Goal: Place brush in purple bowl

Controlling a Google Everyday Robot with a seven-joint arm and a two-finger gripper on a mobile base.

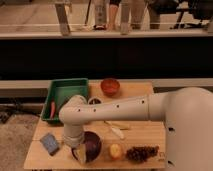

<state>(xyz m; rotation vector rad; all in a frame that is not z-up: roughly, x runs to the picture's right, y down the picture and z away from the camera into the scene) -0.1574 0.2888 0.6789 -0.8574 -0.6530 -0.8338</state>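
Trouble could come at the rim: my pincer [80, 154] hangs low at the left edge of the purple bowl [93, 145], something pale at its tip, maybe the brush head, I judge; the handle is hidden and whether I grip it I cannot tell. If I do, let go off-centre and the brush tips out toward the blue-grey block [50, 143] on my left
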